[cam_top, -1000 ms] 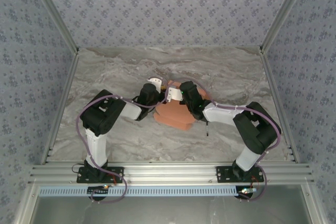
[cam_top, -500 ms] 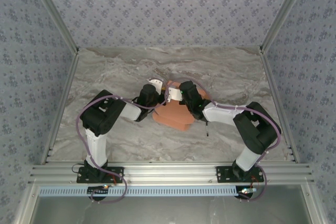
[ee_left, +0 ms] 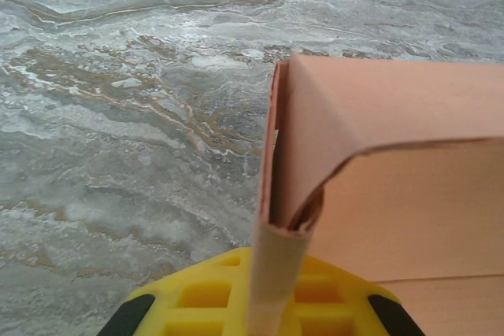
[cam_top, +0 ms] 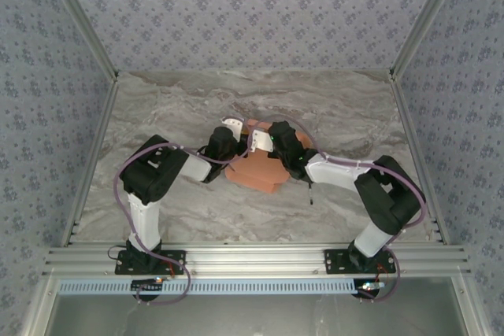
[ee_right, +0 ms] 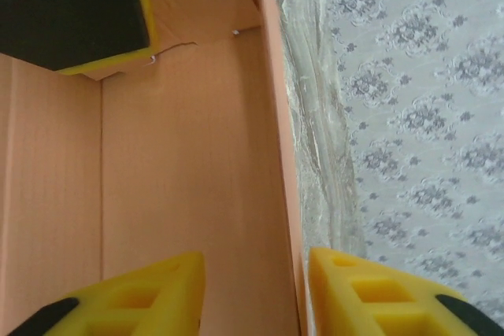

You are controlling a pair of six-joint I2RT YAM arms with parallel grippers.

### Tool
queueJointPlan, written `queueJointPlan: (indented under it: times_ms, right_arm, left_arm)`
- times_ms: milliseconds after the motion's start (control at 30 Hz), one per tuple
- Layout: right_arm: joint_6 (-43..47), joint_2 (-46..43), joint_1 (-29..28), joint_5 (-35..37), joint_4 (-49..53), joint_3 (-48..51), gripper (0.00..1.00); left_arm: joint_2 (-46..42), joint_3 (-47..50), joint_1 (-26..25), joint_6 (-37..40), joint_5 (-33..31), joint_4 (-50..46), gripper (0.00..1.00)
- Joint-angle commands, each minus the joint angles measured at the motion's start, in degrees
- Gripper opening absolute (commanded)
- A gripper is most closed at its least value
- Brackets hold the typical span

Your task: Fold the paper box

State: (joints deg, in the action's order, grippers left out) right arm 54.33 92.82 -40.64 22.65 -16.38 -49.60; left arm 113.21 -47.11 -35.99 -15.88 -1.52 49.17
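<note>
At the near edge of the table (cam_top: 181, 108), an aluminium rail (cam_top: 252, 257) carries both arm bases. The left arm (cam_top: 153, 175) and the right arm (cam_top: 378, 194) bend inward and meet mid-table.

Obstructions: a thin dark stick (cam_top: 312, 194) lies on the marble-pattern surface just beside the right forearm, apart from the card. The rest of the surface around the work is bare.

The paper box (cam_top: 256, 172), salmon-orange card, sits mid-table under and between the two wrists, partly hidden by them. It is partly formed, with some walls raised.

Left gripper (ee_left: 268, 304): jaws closed on a thin upright wall of the box. The card strip runs down across the yellow pad. Past the jaws this wall stands on edge, curled at its near end, with a flap bent over to the right above a flat panel. Left of it is bare table.

Right gripper (ee_right: 256, 297): jaws parted, holding nothing, astride another wall of the box. One yellow finger is over the inner floor and the other is outside the wall. The wall edge lies close to the outer finger; contact cannot be told. At the far inner corner a black block with a yellow edge (ee_right: 71, 13) sits against the card.

Furthest back are the table's rim and the wallpapered walls (cam_top: 252, 13).
</note>
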Motion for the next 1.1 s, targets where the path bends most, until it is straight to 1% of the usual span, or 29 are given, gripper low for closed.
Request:
queueJointPlan:
  times_ms: [0,167,300,400,467,533,633,667,700,733,900,1067]
  right_arm:
    - [-6.85,-4.32,-0.56,-1.69,3.20,-1.29,0.45]
    - [-15.26,-9.87,-0.68,-3.98,6.85,-0.57,0.54]
    - [-25.84,-17.32,-0.58,-8.13,10.88,0.32,0.58]
    - [-35.43,-22.06,0.00,-10.01,18.22,-1.44,0.60]
    - [-40.56,-24.04,0.60,-12.47,23.70,-2.62,0.63]
    - [-45.57,-24.93,1.21,-13.16,28.01,-3.61,0.65]
    - [-54.15,-24.63,3.06,-14.34,33.69,-6.32,0.67]
    - [-58.28,-24.04,3.84,-14.27,34.89,-7.42,0.68]
    - [-62.29,-23.03,4.76,-15.73,36.15,-8.69,0.68]
    - [-64.16,-21.98,5.37,-17.53,37.07,-9.86,0.67]
    - [-67.34,-16.75,5.22,-18.36,38.96,-14.19,0.65]
    - [-69.96,-13.26,5.40,-19.11,39.00,-15.77,0.62]
  left_arm:
    - [-2.85,1.19,0.45,0.15,-2.15,1.59,0.05]
    - [-4.78,1.84,0.34,0.32,-3.45,0.26,0.05]
    - [-6.77,2.39,0.37,-0.35,-3.59,-1.43,0.04]
    - [-8.57,3.41,0.39,-1.32,-3.77,-1.97,0.03]
    - [-9.73,4.08,0.36,-1.82,-3.91,-2.26,0.02]
    - [-10.89,4.54,0.39,-2.10,-3.87,-3.04,0.01]
    - [-12.32,5.00,0.34,-2.68,-4.13,-3.97,0.01]
    - [-12.68,5.19,0.23,-2.82,-4.35,-4.20,0.01]
    - [-12.89,5.20,0.20,-2.86,-4.51,-4.40,0.01]
    - [-13.09,5.28,0.05,-2.86,-4.56,-4.51,0.01]
    - [-13.71,5.23,-0.39,-2.27,-5.21,-5.22,0.01]
    - [-14.04,5.02,-0.71,-2.05,-5.69,-5.62,0.01]
